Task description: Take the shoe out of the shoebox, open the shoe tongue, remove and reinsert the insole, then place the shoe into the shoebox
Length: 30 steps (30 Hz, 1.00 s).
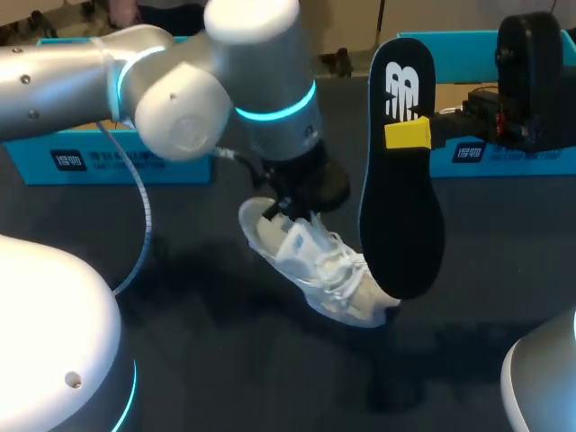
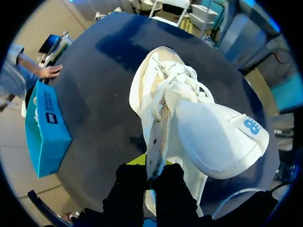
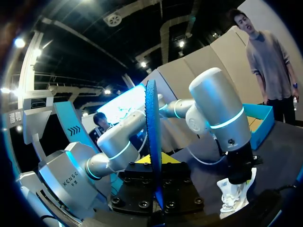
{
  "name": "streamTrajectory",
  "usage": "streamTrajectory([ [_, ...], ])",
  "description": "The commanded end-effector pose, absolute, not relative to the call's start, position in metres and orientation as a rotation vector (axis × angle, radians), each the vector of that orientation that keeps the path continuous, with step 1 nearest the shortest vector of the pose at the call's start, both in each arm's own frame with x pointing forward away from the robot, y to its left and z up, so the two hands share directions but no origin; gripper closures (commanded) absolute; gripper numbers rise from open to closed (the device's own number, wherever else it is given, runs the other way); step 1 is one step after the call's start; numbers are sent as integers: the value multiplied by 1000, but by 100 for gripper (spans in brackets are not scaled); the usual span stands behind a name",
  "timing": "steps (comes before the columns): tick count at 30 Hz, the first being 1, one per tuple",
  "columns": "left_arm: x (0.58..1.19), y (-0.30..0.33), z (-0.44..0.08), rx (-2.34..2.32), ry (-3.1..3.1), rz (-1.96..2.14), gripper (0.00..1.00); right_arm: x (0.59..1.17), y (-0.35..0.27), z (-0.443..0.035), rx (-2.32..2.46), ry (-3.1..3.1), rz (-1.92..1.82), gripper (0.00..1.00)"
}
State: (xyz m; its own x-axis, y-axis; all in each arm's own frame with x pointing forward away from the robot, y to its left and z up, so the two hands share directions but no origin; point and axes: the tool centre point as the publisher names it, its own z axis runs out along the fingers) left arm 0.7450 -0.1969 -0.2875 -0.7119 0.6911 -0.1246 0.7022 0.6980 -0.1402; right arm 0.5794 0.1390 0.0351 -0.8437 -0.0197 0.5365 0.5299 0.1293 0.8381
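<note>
Left gripper (image 2: 150,171) is pinched nearly closed on the collar edge of the white shoe (image 2: 208,137), which hangs tilted above the dark table (image 1: 225,360). Right gripper (image 1: 408,134) clamps the black insole (image 1: 402,225) upright, just beside the shoe. Reinsertion appears due: brace the shoe, tongue clear, then feed the insole toe-first into the opening, without buckling it.

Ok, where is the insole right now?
Head view, right of centre: the insole stands upright in the right pincer, its lower end by the toe of the white shoe.
</note>
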Motion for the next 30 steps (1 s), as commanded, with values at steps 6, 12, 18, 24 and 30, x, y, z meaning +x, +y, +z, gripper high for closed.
streamTrajectory([
  [6, 750, -189, -281, 1595, 2686, -362, 100, 583, 142, 35, -488, -1995, -1756, 100],
  [12, 744, -184, -278, 1793, 2567, -262, 100, 583, 142, 35, -488, -1995, -1756, 100],
  [18, 732, -172, -278, 2014, 2450, -144, 100, 583, 142, 35, -488, -1995, -1756, 100],
  [24, 725, -169, -285, 2143, 2355, -97, 100, 583, 142, 35, -488, -1995, -1756, 100],
  [30, 722, -171, -291, 2190, 2369, -133, 100, 583, 142, 35, -488, -1995, -1756, 100],
])
